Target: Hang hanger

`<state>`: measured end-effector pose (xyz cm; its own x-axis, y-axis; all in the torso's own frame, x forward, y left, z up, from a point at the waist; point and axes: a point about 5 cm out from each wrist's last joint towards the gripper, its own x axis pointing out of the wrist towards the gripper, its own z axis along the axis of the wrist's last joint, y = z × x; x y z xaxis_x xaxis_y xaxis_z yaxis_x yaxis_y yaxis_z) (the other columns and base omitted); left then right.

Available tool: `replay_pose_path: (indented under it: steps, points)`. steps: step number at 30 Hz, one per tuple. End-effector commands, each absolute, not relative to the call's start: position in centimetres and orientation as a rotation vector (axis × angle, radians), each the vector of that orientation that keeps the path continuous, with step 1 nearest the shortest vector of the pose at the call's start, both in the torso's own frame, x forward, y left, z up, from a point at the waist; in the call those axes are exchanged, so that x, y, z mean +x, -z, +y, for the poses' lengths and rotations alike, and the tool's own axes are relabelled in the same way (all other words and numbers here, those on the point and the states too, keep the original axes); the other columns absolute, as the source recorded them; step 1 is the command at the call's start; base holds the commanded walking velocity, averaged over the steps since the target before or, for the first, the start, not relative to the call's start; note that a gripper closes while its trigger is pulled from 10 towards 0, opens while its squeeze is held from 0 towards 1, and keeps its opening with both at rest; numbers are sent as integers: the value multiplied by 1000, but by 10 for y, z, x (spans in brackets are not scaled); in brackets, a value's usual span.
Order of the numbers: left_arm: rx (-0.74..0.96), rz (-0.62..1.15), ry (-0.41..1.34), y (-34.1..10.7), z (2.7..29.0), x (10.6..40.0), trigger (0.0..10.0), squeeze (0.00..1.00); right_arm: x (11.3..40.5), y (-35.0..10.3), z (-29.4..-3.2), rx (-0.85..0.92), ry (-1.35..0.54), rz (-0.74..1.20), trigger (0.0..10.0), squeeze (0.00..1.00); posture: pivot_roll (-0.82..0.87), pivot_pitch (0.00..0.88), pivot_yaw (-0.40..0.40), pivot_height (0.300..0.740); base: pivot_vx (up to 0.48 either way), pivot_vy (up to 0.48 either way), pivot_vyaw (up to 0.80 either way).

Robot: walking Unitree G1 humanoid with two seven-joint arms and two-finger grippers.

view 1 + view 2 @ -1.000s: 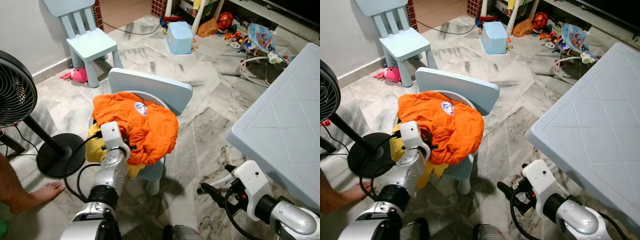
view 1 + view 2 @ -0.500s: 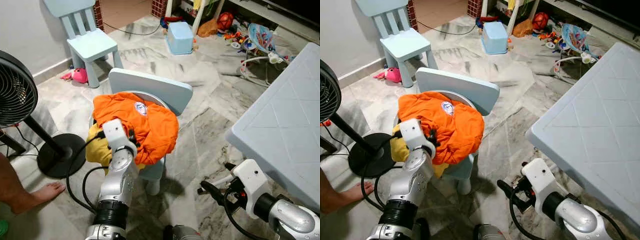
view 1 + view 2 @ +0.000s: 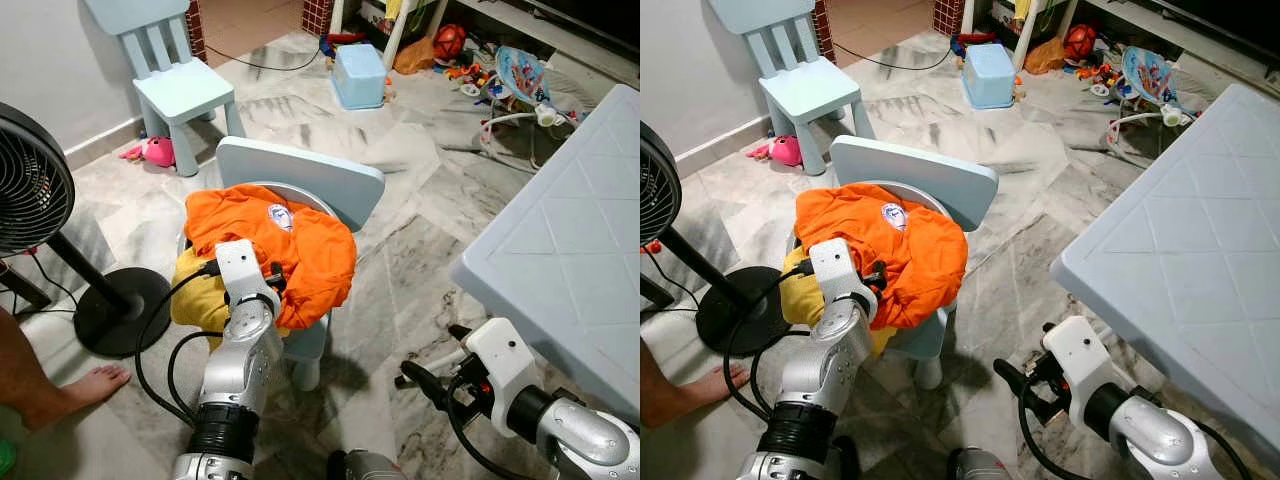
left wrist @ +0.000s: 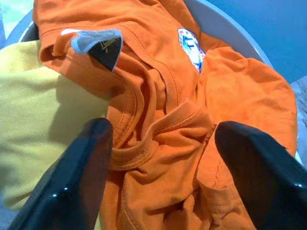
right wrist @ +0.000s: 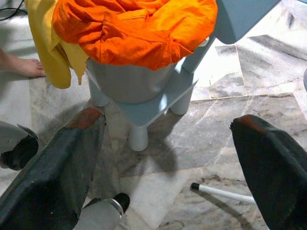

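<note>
This is a home's living room: a marble floor point(image 3: 400, 200), two small children's chairs point(image 3: 175, 70), scattered toys point(image 3: 450, 42) and a baby bouncer point(image 3: 525, 85) far right, a standing fan point(image 3: 30, 190) on the left.

My arms: silver tube segments, black ribbed collar joints, white boxy wrist housings, loose black cables looped alongside. Left gripper point(image 4: 158, 153) and right gripper point(image 5: 168, 143) fingers: long, black, glossy.

1. Small pale-blue chair point(image 3: 320, 185) on marble floor point(image 3: 400, 260); its seat carries an orange shirt point(image 3: 290, 245) heaped over a yellow garment point(image 3: 195, 295).
2. Second blue chair point(image 3: 165, 70), fan base point(image 3: 115, 310), blue tub point(image 3: 360, 75), pink toy point(image 3: 155, 150) on floor.
</note>
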<state>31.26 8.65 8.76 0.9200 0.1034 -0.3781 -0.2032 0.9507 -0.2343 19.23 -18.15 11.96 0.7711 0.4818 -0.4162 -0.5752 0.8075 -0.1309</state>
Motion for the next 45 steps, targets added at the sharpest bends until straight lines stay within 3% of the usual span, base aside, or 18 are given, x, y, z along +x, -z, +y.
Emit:
replay_pose_path:
  steps: [1, 2, 20, 21, 22, 23, 26, 27, 29, 30, 31, 40, 41, 42, 43, 44, 45]
  points:
    - [-343, 527, -110, -51, 48, 273, 10000, 600, 190, -113, -182, -255, -583, 409, 10000, 0, -289, 211, -98, 740, 0, 0, 0]
    - [-332, 522, -103, -47, 49, 271, 10000, 0, 190, -113, -182, -255, -584, 409, 10000, 0, -287, 212, -99, 740, 0, 0, 0]
    - [-267, 560, -160, -33, 82, 253, 10000, 0, 197, -110, -175, -257, -619, 402, 10000, 0, -257, 203, -93, 740, 0, 0, 0]
    - [-266, 573, -161, -30, 82, 252, 9333, 0, 197, -110, -174, -256, -621, 402, 10000, 0, -253, 201, -95, 740, 0, 0, 0]
    - [-266, 573, -161, -30, 82, 252, 9333, 0, 197, -110, -174, -256, -621, 402, 10000, 0, -253, 201, -95, 740, 0, 0, 0]
    - [-276, 582, -151, -28, 80, 253, 8549, 0, 198, -109, -174, -257, -625, 402, 10000, 0, -253, 201, -95, 740, 0, 0, 0]
    - [-279, 585, -146, -26, 80, 256, 4235, 0, 198, -110, -174, -260, -627, 399, 10000, 0, -260, 197, -98, 740, 0, 0, 0]
    - [-280, 585, -145, -25, 80, 257, 3412, 0, 199, -110, -175, -262, -625, 398, 10000, 0, -264, 195, -98, 740, 0, 0, 0]
    - [-281, 584, -144, -24, 81, 259, 3412, 0, 200, -111, -176, -267, -621, 395, 10000, 0, -266, 195, -98, 740, 0, 0, 0]
    - [-280, 566, -133, -25, 82, 262, 4314, 0, 200, -111, -178, -270, -617, 394, 10000, 0, -271, 193, -98, 740, 0, 0, 0]
    - [-260, 535, -108, -30, 81, 266, 10000, 0, 200, -112, -179, -271, -615, 393, 10000, 0, -271, 193, -97, 740, 0, 0, 0]
    - [-215, 375, -38, -61, 76, 282, 10000, 0, 199, -111, -177, -272, -615, 391, 10000, 0, -265, 191, -97, 740, 0, 0, 0]
    - [-221, 374, -39, -61, 76, 282, 9020, 0, 200, -110, -177, -272, -616, 391, 10000, 0, -263, 190, -98, 740, 0, 0, 0]
    - [-225, 382, -46, -57, 78, 282, 4431, 0, 200, -110, -177, -272, -617, 390, 10000, 0, -262, 189, -98, 740, 0, 0, 0]
    - [-230, 406, -65, -52, 81, 281, 3294, 0, 200, -110, -176, -272, -618, 389, 10000, 0, -262, 189, -98, 740, 0, 0, 0]
    - [-233, 415, -69, -50, 81, 280, 3333, 0, 201, -110, -176, -273, -618, 388, 10000, 0, -265, 188, -99, 740, 0, 0, 0]
    - [-236, 420, -70, -48, 82, 280, 2588, 0, 201, -110, -176, -273, -618, 387, 10000, 0, -265, 188, -99, 740, 0, 0, 0]
